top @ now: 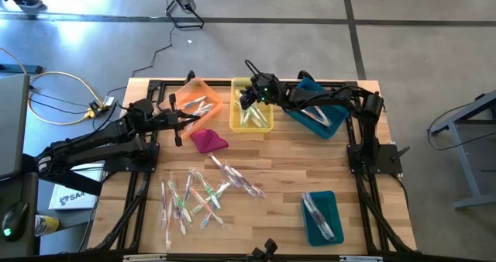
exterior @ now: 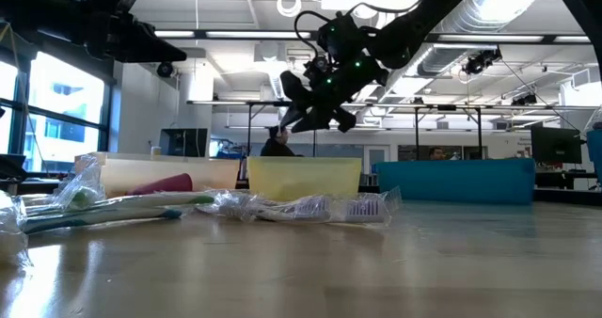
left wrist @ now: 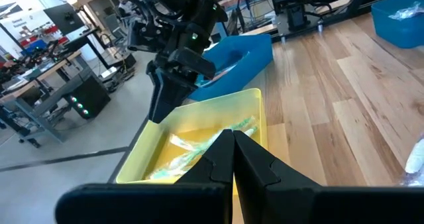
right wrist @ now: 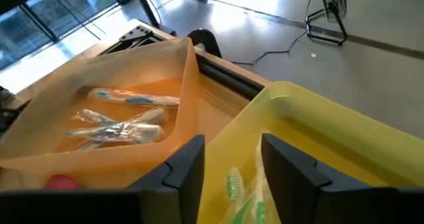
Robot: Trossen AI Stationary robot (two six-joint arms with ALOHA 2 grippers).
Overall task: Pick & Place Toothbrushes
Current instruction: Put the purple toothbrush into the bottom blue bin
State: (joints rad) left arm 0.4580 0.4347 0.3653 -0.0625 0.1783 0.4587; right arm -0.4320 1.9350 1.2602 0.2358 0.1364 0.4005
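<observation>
Hovering over the yellow bin [top: 252,107], the right gripper [top: 249,97] is hanging above its far end, jaws standing apart with nothing between them. Right wrist view: the two dark fingers [right wrist: 183,168] are framing the yellow bin's interior, a green-bristled toothbrush [right wrist: 234,184] lying directly below the gap. Off to one side of those jaws, the orange bin [right wrist: 180,85] is sitting just beside the yellow one, holding wrapped toothbrushes with blue markings [right wrist: 118,123].

Left gripper [top: 184,122] is waiting in front of the orange bin, near the magenta cloth lump [top: 208,141], jaws pressed together, holding nothing. Left wrist view: its closed fingers [left wrist: 232,158] are pointing at the yellow bin, where wrapped green toothbrushes [left wrist: 199,148] are lying just ahead of the tips.

Loose toothbrushes [top: 201,194] are lying scattered on the wooden table [top: 279,161], well apart from both sets of jaws. One teal bin [top: 319,113] is sitting beside the right arm; another teal bin [top: 321,215] is sitting toward the table's near edge, with wrapped brushes inside.
</observation>
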